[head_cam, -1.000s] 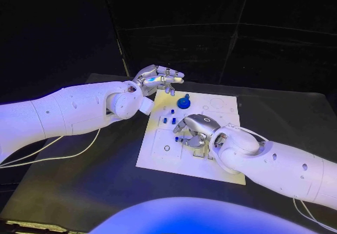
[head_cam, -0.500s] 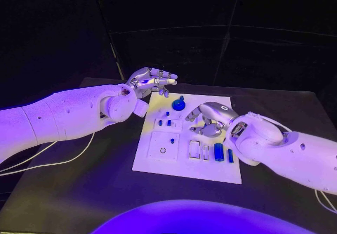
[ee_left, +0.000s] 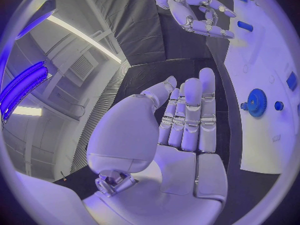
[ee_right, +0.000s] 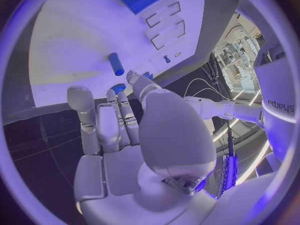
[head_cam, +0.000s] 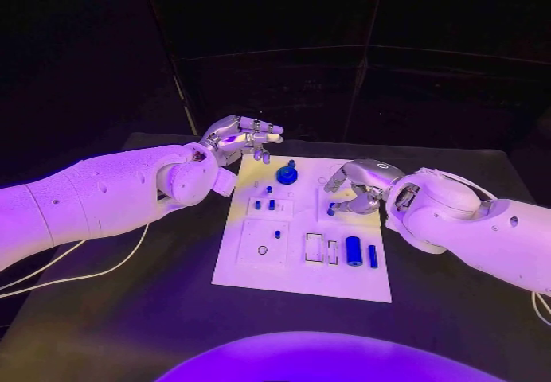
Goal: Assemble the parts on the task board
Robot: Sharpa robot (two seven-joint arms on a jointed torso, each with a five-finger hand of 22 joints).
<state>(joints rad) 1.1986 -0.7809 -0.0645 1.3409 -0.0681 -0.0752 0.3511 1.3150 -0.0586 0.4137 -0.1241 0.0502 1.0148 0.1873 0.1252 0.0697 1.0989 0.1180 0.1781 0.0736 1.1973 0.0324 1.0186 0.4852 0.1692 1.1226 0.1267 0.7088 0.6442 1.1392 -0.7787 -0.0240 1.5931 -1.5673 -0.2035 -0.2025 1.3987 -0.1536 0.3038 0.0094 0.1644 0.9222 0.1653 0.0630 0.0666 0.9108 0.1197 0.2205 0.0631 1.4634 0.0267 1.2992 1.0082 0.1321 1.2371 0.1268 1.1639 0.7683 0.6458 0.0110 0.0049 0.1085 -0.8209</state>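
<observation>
A: White task board (head_cam: pixel 301 270) flat on the table (head_cam: pixel 138 318); blue gear (head_cam: pixel 287 173) stands just below the left hand (head_cam: pixel 241 135), whose fingers (ee_left: pixel 190 115) are partly bent, pressed together, empty.

B: Right hand (head_cam: pixel 358 187)? Fingers curled (tips hidden); small blue peg (head_cam: pixel 332 209) at them, hold unclear. Blue cylinder (head_cam: pixel 355 251) lies nearer.

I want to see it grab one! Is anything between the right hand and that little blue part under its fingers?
Nothing visible. The right hand hangs just above the blue part on the board, with only bare board between them.
</observation>
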